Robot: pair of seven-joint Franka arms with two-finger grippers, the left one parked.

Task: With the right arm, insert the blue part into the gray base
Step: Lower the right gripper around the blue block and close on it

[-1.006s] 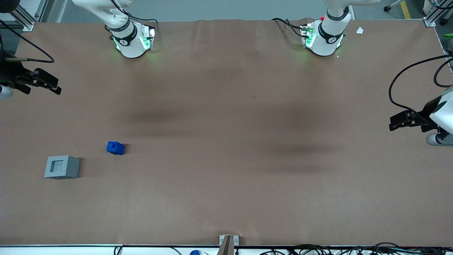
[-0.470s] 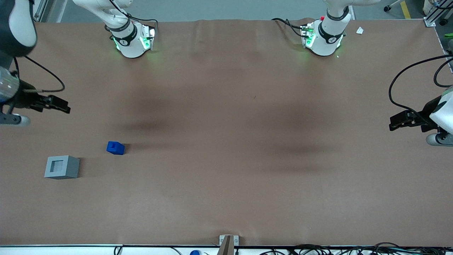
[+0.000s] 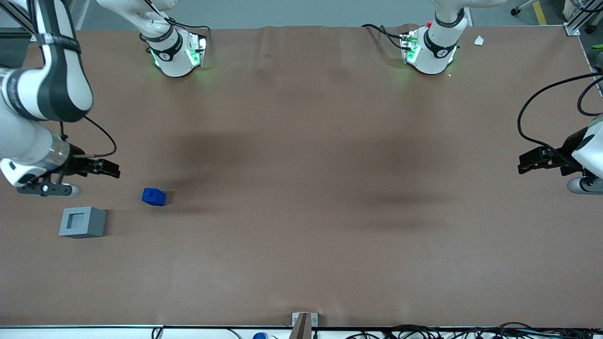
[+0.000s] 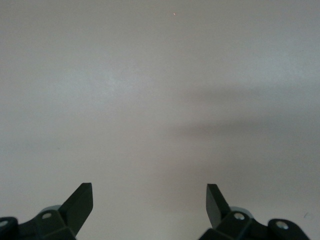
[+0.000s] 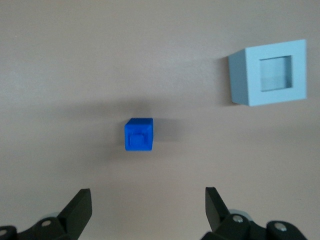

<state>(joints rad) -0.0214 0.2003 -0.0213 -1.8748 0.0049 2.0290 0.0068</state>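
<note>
Front view, read from the working arm's end of the table toward the parked arm's: the right arm [image 3: 44, 89] reaches in over the table edge at its own end, and its gripper [image 3: 110, 170] hangs above the brown table [image 3: 301, 188], empty, with the two fingers [image 5: 79, 207] spread wide apart. Next comes the gray base [image 3: 83, 222], resting flat on the table near that same end with its square recess facing up and nothing in it. Just along from it, slightly farther from the front camera, sits the blue part [image 3: 154, 196], upright on the table and apart from the base, untouched. In the wrist view you see the blue part [image 5: 138, 134] ahead of the open fingers, roughly between their lines, and the gray base [image 5: 269, 73] off to one side. Judged from this, you are in the approach; nothing has been grasped. Risks from here: if you descend off-centre, one finger may land on the block or push it across the table; if the fingers close skewed to its faces, the block may twist in the grip; and a twisted or tilted block would likely catch on the recess rim and jam instead of seating.
</note>
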